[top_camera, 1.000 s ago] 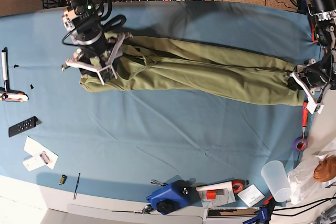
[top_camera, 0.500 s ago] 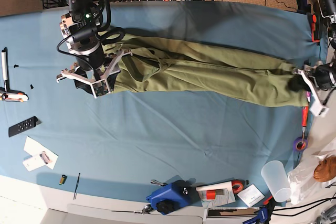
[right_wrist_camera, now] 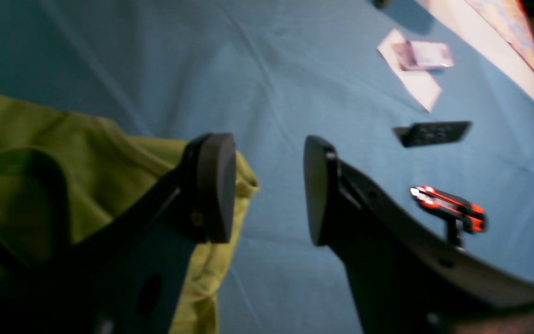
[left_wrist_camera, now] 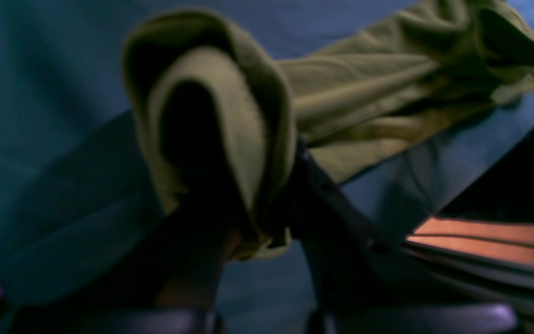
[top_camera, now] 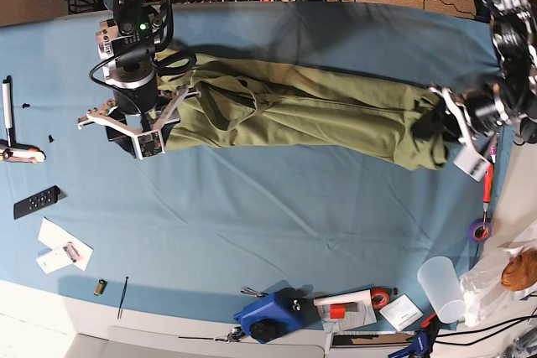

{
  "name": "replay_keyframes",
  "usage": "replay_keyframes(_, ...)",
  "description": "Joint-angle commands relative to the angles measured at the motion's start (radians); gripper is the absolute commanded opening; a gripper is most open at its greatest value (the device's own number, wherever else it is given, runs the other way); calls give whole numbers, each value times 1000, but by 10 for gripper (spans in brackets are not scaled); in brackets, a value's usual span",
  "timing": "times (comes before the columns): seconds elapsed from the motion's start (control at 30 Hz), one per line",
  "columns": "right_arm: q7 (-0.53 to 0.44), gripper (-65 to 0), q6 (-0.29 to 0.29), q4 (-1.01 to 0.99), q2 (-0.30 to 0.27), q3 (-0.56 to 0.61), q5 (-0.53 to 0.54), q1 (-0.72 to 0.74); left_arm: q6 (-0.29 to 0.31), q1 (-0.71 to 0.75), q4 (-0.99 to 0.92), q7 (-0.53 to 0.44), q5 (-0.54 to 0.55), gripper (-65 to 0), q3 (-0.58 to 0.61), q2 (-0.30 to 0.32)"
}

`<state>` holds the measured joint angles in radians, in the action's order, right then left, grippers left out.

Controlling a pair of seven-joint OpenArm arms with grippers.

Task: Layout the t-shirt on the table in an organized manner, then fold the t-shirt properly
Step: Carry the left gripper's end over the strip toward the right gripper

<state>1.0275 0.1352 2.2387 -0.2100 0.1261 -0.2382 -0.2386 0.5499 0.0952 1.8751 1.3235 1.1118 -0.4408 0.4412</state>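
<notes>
A blue tool (top_camera: 267, 316) and plastic cup (top_camera: 441, 287) sit at the near edge; the t-shirt (top_camera: 310, 115) lies bunched across the table (top_camera: 252, 207); left gripper (top_camera: 449, 127) pinches its end; right gripper (top_camera: 126, 127) spread beside it

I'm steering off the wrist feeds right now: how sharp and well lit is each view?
Left wrist: dim, soft, t-shirt folds blurred. Right wrist: brighter, right gripper pads fairly clear, background items smeared. Base: evenly lit; left gripper slightly blurred.

We record a plain olive-green t-shirt (top_camera: 310, 119) on a medium-blue tabletop (top_camera: 277, 215) cloth; black remote (top_camera: 36, 201), blue tool (top_camera: 268, 314), translucent white cup (top_camera: 441, 287).
</notes>
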Motion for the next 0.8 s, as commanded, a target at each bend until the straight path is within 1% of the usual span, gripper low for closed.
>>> replay_keyframes(0.0,-25,-404,-18,18,-3,-4,-19,8,2,-3,31,-24,35,-650,-6,2)
replay_keyframes(0.13,-25,-404,-47,18,-3,-4,-53,9,2,24,52,-42,35,-650,16,-51)
replay_keyframes(0.2,-25,-404,-56,18,-3,-4,-78,9,2,24,52,-45,15,-650,64,-71)
replay_keyframes(0.23,-25,-404,-58,18,-3,-4,-84,9,2,24,52,-62,-4,-650,96,-77)
replay_keyframes(0.3,-24,-404,-58,18,-3,-4,-86,9,0,20,52,-84,-55,-650,175,-84)
replay_keyframes(0.37,-21,-404,-58,18,-3,-4,-93,8,-19,8,52,-105,-129,-650,256,-97)
replay_keyframes(0.5,-11,-404,-66,18,-3,-13,-140,8,-94,-18,52,-176,-299,-650,388,-155)
replay_keyframes(0.53,-11,-404,-69,18,-3,-25,-140,8,-102,-27,52,-182,-332,-650,417,-172)
replay_keyframes(0.67,-10,-404,-77,18,-3,-100,-137,8,-109,-53,52,-203,-431,-650,516,-225)
replay_keyframes(0.73,-11,-404,-76,18,-3,-143,-134,6,-109,-61,49,-206,-467,-650,555,-242)
replay_keyframes(0.77,-10,-404,-76,18,-3,-163,-124,6,-119,-64,44,-219,-486,-650,571,-248)
